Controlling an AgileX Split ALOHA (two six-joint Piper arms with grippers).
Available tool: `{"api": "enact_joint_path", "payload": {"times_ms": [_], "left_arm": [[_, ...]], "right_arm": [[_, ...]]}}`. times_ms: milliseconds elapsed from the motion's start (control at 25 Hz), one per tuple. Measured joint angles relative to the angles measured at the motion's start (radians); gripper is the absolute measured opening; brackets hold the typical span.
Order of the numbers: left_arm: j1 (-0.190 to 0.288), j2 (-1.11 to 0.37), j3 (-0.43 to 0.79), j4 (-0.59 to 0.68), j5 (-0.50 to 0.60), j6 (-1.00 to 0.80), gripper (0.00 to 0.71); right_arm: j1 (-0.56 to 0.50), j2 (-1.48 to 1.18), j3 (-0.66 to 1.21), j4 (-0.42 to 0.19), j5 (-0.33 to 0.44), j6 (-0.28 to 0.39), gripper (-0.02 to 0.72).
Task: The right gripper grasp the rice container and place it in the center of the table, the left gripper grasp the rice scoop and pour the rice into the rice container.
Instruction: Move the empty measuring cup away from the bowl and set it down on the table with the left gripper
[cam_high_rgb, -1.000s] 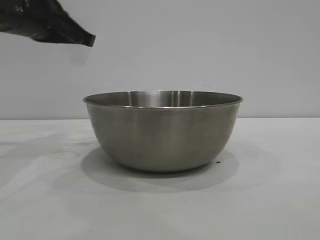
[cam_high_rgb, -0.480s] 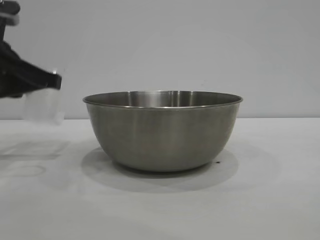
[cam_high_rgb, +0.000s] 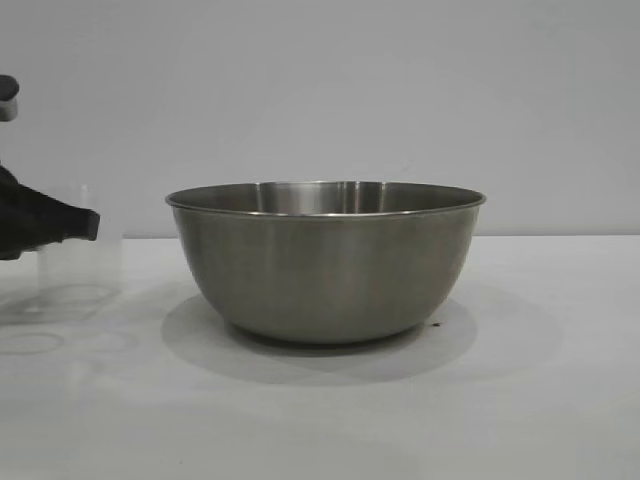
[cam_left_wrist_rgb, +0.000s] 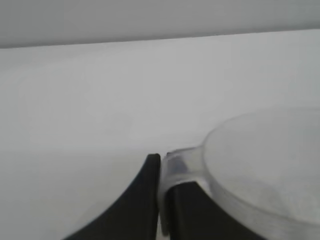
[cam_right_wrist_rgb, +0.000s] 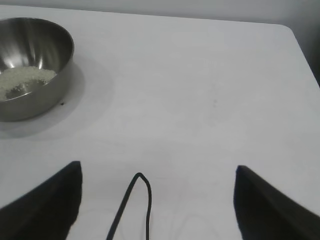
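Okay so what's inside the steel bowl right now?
The right wrist view shows a small heap of rice on the floor of the rice container. In the exterior view the container's wall hides the inside, so no rice shows there.

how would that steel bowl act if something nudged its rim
The rice container would probably rock rather than topple: its rounded wall narrows to a small base. Its brushed steel looks rigid and likely slides on the smooth table. The rice inside adds little weight.

The left gripper (cam_high_rgb: 88, 224) is pointing nearly level, its fingers (cam_left_wrist_rgb: 145, 190) pinching together; the right gripper (cam_right_wrist_rgb: 156, 200) is resting with fingers spread wide.
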Motion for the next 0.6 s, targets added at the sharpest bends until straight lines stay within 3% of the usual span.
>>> {"api": "enact_joint_path", "payload": {"times_ms": [200,240,280,480,600], "left_arm": [[0.000,0.006,0.000,0.024,0.000,-0.004,0.000],[0.000,0.006,0.000,0.026,0.000,-0.004,0.047],[0.000,0.006,0.000,0.028,0.000,-0.004,0.047],[0.000,0.006,0.014,0.028,0.000,-0.005,0.265],[0.000,0.000,0.061,0.028,-0.001,-0.005,0.274]], "right_arm": [[0.000,0.000,0.000,0.000,0.000,0.000,0.566],[0.000,0.000,0.000,0.000,0.000,0.000,0.566],[0.000,0.000,0.000,0.000,0.000,0.000,0.566],[0.000,0.000,0.000,0.000,0.000,0.000,0.566],[0.000,0.000,0.000,0.000,0.000,0.000,0.566]]}}
